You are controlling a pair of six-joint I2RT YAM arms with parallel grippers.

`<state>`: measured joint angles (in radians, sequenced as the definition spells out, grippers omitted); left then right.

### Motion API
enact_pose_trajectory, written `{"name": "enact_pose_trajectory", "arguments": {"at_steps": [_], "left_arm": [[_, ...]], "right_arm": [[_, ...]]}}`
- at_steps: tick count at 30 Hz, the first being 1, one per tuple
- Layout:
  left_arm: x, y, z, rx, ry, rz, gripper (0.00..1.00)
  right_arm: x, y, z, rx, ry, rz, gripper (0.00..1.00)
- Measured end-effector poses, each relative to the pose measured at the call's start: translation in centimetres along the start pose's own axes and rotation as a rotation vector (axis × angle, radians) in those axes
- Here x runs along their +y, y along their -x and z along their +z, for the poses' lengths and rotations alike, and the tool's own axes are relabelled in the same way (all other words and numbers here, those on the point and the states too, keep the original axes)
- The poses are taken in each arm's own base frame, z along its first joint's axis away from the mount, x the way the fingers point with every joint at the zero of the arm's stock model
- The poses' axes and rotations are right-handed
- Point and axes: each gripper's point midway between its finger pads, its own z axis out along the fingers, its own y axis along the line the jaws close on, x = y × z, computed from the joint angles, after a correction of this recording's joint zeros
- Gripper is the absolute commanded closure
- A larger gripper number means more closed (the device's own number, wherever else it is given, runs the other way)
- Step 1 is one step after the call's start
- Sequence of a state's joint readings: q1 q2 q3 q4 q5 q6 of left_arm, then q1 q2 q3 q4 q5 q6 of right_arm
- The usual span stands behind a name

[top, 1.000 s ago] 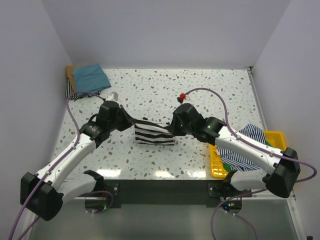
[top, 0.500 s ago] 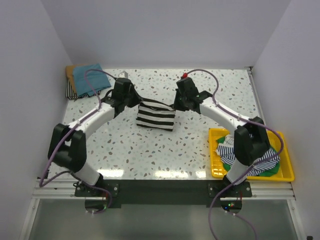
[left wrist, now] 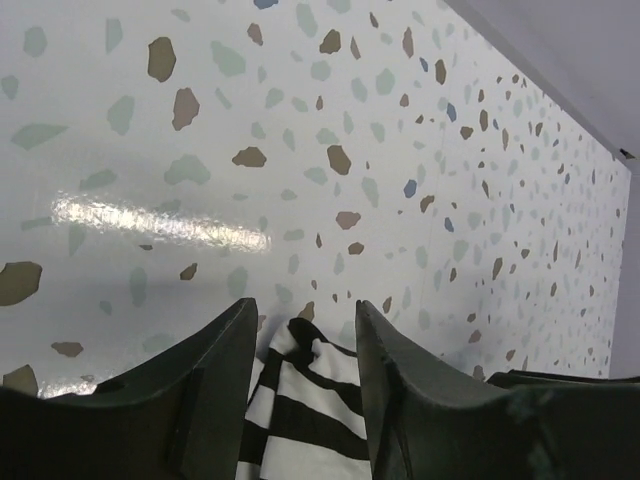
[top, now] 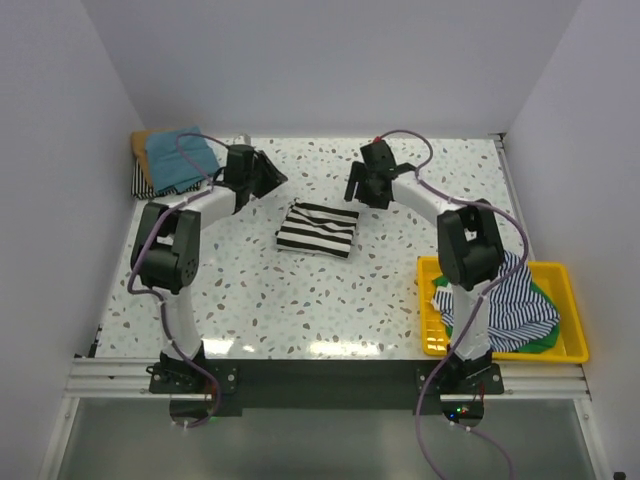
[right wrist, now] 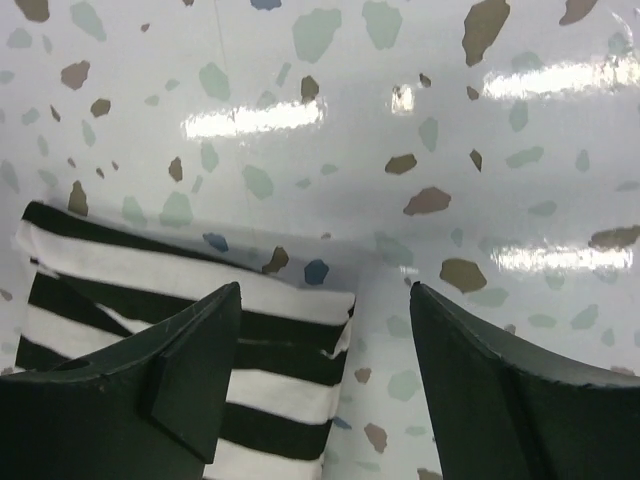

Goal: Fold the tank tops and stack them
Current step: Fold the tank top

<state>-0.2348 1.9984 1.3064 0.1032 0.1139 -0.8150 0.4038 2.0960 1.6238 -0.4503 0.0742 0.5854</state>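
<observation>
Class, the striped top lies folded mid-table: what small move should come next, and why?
Probably lower the left pincer onto an edge of the striped top and close. The top lies folded, this pincer and the right pincer are open and off it, and the pile sits at the far-left corner.

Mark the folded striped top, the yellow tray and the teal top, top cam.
folded striped top [top: 318, 230], top view, centre of the cloth.
yellow tray [top: 432, 340], top view, bare near-left corner.
teal top [top: 180, 155], top view, middle of its upper face.

Open tabletop [top: 300, 300] around striped tank top [top: 318, 229]; yellow tray [top: 429, 335] right.
</observation>
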Motion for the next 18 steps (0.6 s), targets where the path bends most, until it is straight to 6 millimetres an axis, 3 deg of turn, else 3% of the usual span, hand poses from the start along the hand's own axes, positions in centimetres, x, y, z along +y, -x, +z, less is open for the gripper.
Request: {"name": "enact_pose_trajectory", "arguments": {"at_steps": [5,10,13,18], "left_arm": [[-1.2,1.5,-3.0,-0.055,0.007,-0.015,0.57],[-0.7,-1.3,-8.5,-0.062,0.040,-0.047,0.58],[-1.4,-3.2,-10.5,-0.042,0.020,-0.050,0.59],[-0.7,-4.8,-11.9,-0.017,0.026,-0.058,0.59]], "right_arm": [[0.3,-0.5,-3.7,-0.069,-0.034,-0.069,0.32],[5.3,-3.6,-6.6,-0.114,0.015,-0.238,0.38],[6.5,-5.5,-6.1,-0.089,0.028,-0.301,0.40],[3.5,-7.7,-2.1,-0.008,-0.063,-0.318,0.44]]}}
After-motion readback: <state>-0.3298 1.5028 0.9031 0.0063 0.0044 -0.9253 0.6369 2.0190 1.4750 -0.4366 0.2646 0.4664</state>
